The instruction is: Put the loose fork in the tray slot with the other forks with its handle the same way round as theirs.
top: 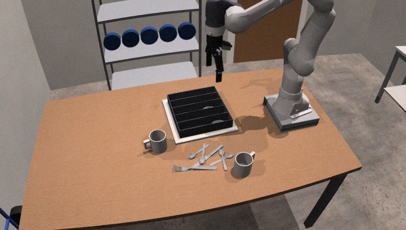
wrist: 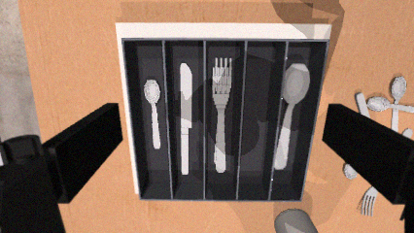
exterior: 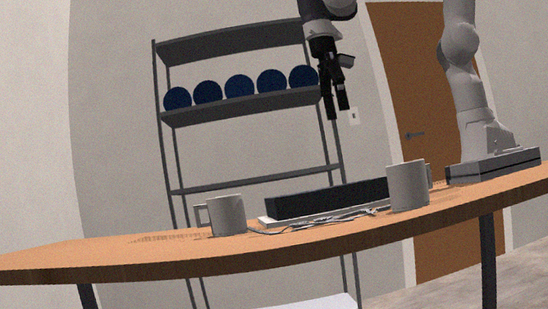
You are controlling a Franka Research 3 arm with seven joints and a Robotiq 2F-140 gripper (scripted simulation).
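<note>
The loose fork (top: 193, 167) lies flat on the table in front of the tray, its tines to the left; its tines also show in the wrist view (wrist: 368, 200). The black tray (top: 199, 110) has several slots. In the wrist view the tray (wrist: 225, 118) holds a small spoon (wrist: 154, 111), a knife (wrist: 185, 116), a fork (wrist: 221, 112) in the middle slot with tines to the far end, and a big spoon (wrist: 290, 109). One slot is empty. My gripper (top: 215, 65) hangs open and empty high above the tray's far edge, seen too in the exterior view (exterior: 333, 94).
Several spoons and a knife (top: 209, 155) lie in a heap beside the loose fork. One mug (top: 157, 141) stands left of the heap, another mug (top: 243, 164) right of it. The tray sits on a white mat (top: 199, 133). The robot base (top: 290, 110) is to the right.
</note>
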